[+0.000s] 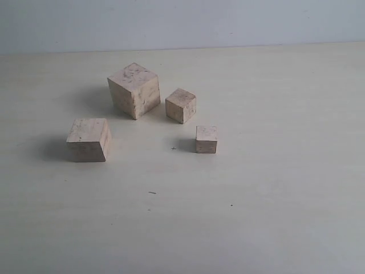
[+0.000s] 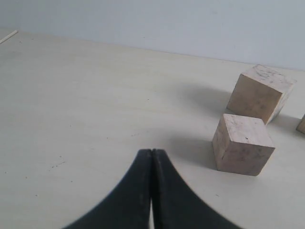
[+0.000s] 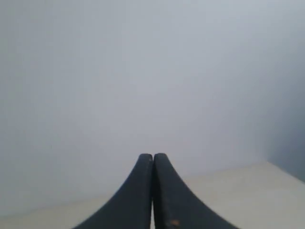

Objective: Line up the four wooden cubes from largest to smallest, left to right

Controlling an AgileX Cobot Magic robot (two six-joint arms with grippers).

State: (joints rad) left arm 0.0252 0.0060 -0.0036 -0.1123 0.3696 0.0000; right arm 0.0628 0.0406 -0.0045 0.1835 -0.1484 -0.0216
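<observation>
Four pale wooden cubes stand on the table in the exterior view. The largest cube (image 1: 134, 89) is at the back. The second-largest cube (image 1: 89, 140) sits front left of it. The third cube (image 1: 181, 105) is just right of the largest. The smallest cube (image 1: 206, 139) lies front right. Neither arm shows in the exterior view. In the left wrist view my left gripper (image 2: 152, 151) is shut with nothing in it, with the second-largest cube (image 2: 242, 144) and the largest cube (image 2: 261, 93) ahead and to one side. My right gripper (image 3: 153, 156) is shut and empty, facing a wall.
The pale table (image 1: 274, 200) ends at a grey-blue wall (image 1: 182, 23) behind the cubes. A sliver of another cube (image 2: 301, 125) shows at the edge of the left wrist view. A few small dark specks mark the table surface.
</observation>
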